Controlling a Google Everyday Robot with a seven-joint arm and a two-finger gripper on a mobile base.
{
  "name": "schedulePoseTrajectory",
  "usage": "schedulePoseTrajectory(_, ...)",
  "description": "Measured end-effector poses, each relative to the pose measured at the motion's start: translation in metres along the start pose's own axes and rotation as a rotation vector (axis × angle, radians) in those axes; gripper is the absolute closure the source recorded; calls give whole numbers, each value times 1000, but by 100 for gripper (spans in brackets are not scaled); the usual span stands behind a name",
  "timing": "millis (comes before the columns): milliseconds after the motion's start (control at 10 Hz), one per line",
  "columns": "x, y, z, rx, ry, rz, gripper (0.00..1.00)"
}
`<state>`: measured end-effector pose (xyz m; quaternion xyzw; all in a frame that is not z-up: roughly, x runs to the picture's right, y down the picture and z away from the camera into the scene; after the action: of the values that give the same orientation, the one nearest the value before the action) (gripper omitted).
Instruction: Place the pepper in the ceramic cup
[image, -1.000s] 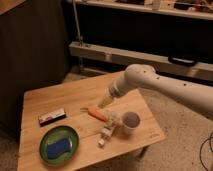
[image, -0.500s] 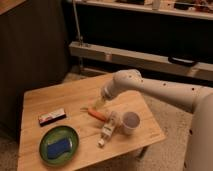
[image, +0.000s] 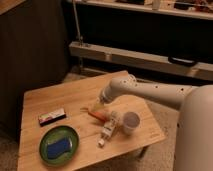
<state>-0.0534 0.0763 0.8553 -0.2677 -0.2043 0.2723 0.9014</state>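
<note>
The pepper (image: 98, 115) could be pushed against the bottle (image: 108, 129) (just beside it) by the open, empty hand (image: 93, 107) poised over it.

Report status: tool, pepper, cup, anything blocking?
Tool open, low over the table at the pepper. Pepper on the table, not gripped. Ceramic cup upright nearby; cream bottle lying between them.

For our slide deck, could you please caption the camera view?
Open pincer over the pepper on the wooden table, ceramic cup close by.
</note>
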Motion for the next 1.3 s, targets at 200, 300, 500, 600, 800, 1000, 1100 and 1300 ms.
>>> schedulePoseTrajectory(200, 6, 4, 17, -26, 28, -1, 22)
schedulePoseTrajectory(300, 4, 6, 23, -37, 35, -4, 22)
schedulePoseTrajectory(500, 7, 8, 36, -67, 54, -6, 22)
schedulePoseTrajectory(600, 7, 10, 41, -78, 61, -10, 22)
schedulePoseTrajectory(800, 9, 14, 54, -99, 75, -13, 22)
schedulePoseTrajectory(1000, 18, 18, 66, -118, 96, -9, 22)
schedulePoseTrajectory(1100, 18, 20, 69, -122, 101, -14, 22)
schedulePoseTrajectory(1300, 21, 22, 74, -127, 112, -9, 30)
